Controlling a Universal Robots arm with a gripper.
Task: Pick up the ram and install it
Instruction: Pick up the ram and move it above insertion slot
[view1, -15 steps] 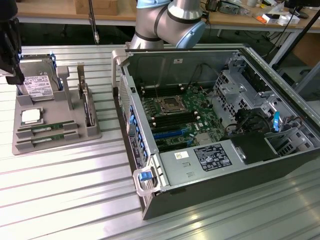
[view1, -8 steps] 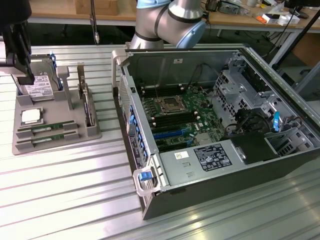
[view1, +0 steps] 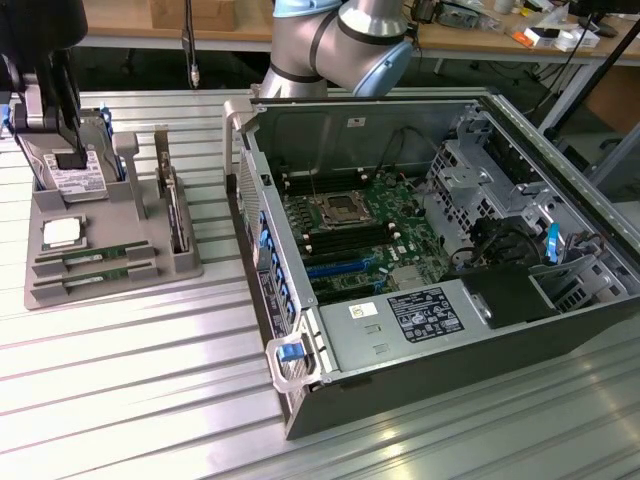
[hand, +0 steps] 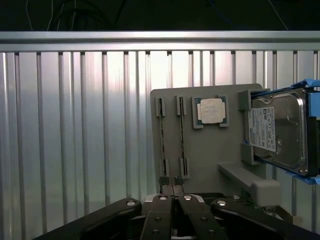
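Grey moulded plastic parts tray (view1: 150, 255) sits at the exterior view's left on the ribbed aluminium tabletop (view1: 120, 390), and it keeps every part in its own pocket so I can find each by position. At its far end the silver box-shaped hard drive with a white label (view1: 75, 180) stands propped between blue brackets. Beside it, the square silver processor chip (view1: 62, 233) lies flat in a shallow recess.

The two long, thin green circuit-board ram sticks (view1: 95, 258) stand on edge in parallel grooves along the tray's near side. I judge this is so a narrow pinch can take one by its upper edge. Neither has been lifted.

My black metal two-fingered hand (hand: 170, 186) is over this tray with its fingers pressed together on nothing. In the wrist view their tips sit close to the near ends of the two sticks. I cannot tell whether they touch the tray.

Further right, well apart from the tray, the dark open steel computer case (view1: 400, 395) lies on its side with its panel off. That turns the green motherboard (view1: 350, 225) face up, so a stick can go straight down into it. The long black and blue memory sockets (view1: 345, 262) next to the processor socket look unfilled to me, so the install has not begun.
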